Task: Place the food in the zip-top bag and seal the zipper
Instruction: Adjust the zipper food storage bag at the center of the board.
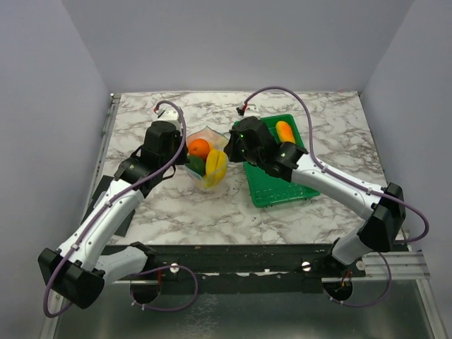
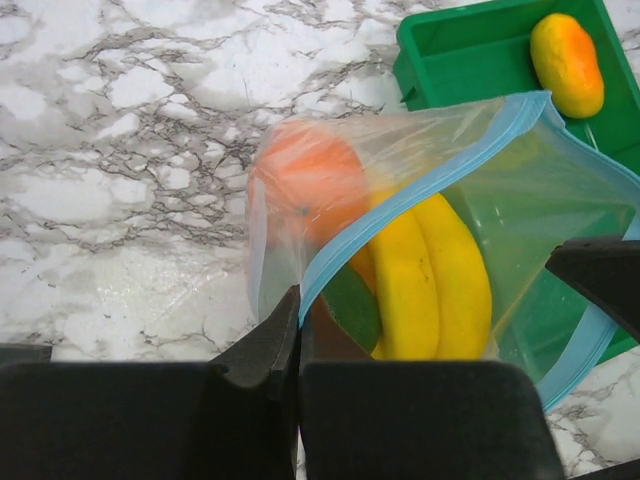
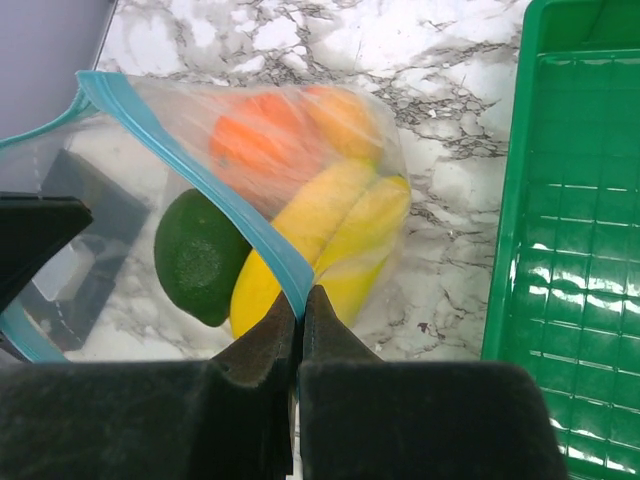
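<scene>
Zip-top bag [image 1: 206,161] of clear, crinkly plastic hangs above the white, grey-veined marble table [image 1: 318,120] between the two arms, just left of the green tray [image 1: 279,192]; its zipper [image 2: 420,185], a thin light blue strip, is unsealed, its two sides bowed apart; the left gripper [image 2: 298,305] has its black fingers pressed together on one end of that strip, and the right gripper [image 3: 300,308] is clamped the same way on the other end; inside the bag lie a round matte orange [image 1: 199,147], a smooth curved yellow banana [image 1: 216,167] and a dark green piece [image 3: 200,255], rounded and faintly dimpled; the tray, rigid glossy plastic with a gridded floor, holds one oval fruit [image 1: 284,131], yellow shading to orange, near its far end; only the overhead view shows both arms reaching in from either side and the bag's place beside the tray; the left wrist view sees the orange pale and blurred behind the film, and catches the oval fruit in the tray beyond; the right wrist view alone shows the green piece whole through the open mouth, a round yellow-orange piece [image 3: 345,120] behind the banana, and bright highlights on the tray's grid; each wrist view has the opposite gripper's dark finger at its edge.
</scene>
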`<action>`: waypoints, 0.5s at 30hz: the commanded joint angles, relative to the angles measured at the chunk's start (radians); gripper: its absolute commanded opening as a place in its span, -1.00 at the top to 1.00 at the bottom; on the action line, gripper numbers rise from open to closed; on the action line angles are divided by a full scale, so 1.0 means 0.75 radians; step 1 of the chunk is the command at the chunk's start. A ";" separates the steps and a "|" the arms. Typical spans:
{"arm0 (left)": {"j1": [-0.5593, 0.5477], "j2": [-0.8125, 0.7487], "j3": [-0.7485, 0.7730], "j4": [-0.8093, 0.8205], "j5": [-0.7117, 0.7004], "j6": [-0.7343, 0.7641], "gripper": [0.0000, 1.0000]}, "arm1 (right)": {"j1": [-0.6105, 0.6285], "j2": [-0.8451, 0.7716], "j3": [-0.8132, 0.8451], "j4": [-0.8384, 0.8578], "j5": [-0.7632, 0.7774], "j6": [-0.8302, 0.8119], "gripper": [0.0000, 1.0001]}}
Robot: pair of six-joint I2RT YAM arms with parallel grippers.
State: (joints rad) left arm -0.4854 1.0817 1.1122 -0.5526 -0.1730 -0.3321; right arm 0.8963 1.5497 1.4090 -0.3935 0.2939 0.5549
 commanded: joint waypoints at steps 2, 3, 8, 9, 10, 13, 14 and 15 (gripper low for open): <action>0.005 0.019 -0.109 0.083 0.024 0.015 1.00 | -0.005 0.084 0.054 0.003 -0.059 -0.012 0.94; 0.005 0.014 -0.121 0.091 0.022 0.018 1.00 | -0.006 0.094 0.059 0.000 -0.063 -0.012 0.93; 0.005 -0.035 -0.180 0.133 0.043 0.020 1.00 | -0.007 0.105 0.082 -0.012 -0.048 -0.023 0.78; 0.005 -0.047 -0.193 0.140 0.046 0.021 1.00 | -0.006 0.100 0.088 -0.017 -0.040 -0.027 0.76; 0.007 -0.058 -0.201 0.143 0.046 0.022 1.00 | -0.007 0.094 0.094 -0.022 -0.030 -0.029 0.74; 0.005 -0.084 -0.219 0.146 0.022 0.028 1.00 | -0.007 0.067 0.100 -0.027 -0.005 -0.040 0.47; 0.005 -0.089 -0.222 0.146 0.017 0.030 1.00 | -0.007 0.057 0.105 -0.033 0.006 -0.046 0.35; 0.005 -0.091 -0.223 0.146 0.015 0.032 1.00 | -0.007 0.048 0.114 -0.046 0.024 -0.051 0.25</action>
State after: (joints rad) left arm -0.4854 1.0489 0.9585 -0.4805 -0.1646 -0.3271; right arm 0.8951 1.6268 1.4517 -0.4061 0.2703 0.5411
